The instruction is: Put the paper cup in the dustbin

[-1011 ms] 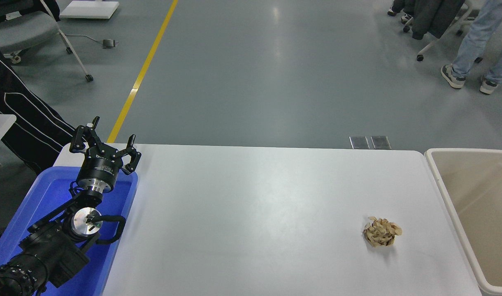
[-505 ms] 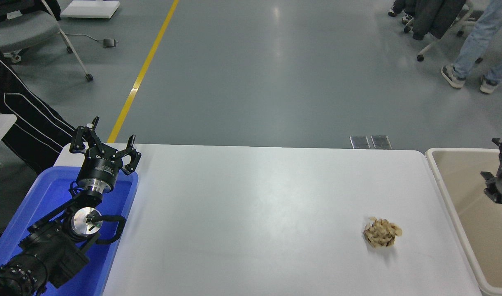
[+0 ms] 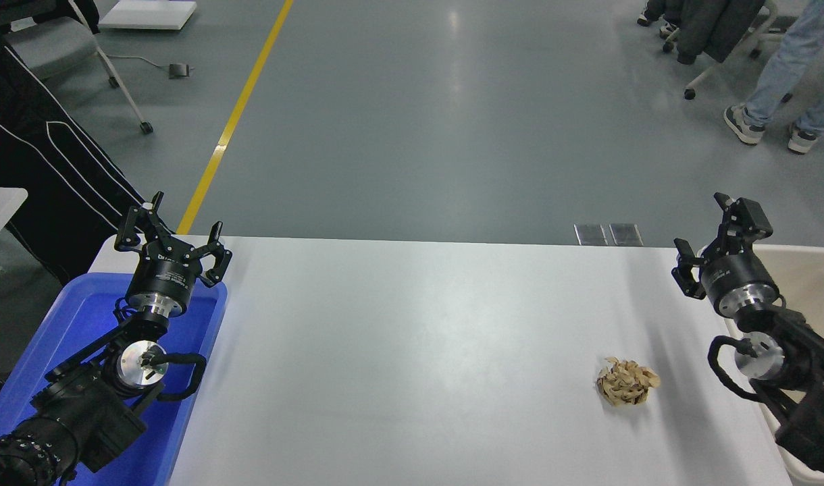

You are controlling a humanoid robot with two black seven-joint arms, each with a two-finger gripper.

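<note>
The paper cup shows in the head view. The beige dustbin (image 3: 814,268) stands off the table's right end, largely covered by my right arm. My right gripper (image 3: 713,231) is open and empty, held above the table's far right corner, next to the dustbin's left rim. My left gripper (image 3: 172,228) is open and empty, parked at the lower left above the blue tub (image 3: 67,324).
The crumpled tan paper cup (image 3: 627,382) lies on the white table (image 3: 419,337) near its right front. A person in black stands at the far left (image 3: 34,155). Legs in jeans (image 3: 783,67) and wheeled chairs are on the floor beyond.
My right arm has come in from the right edge, from over the dustbin to above the table's far right corner. The left arm and the paper cup have not moved.
</note>
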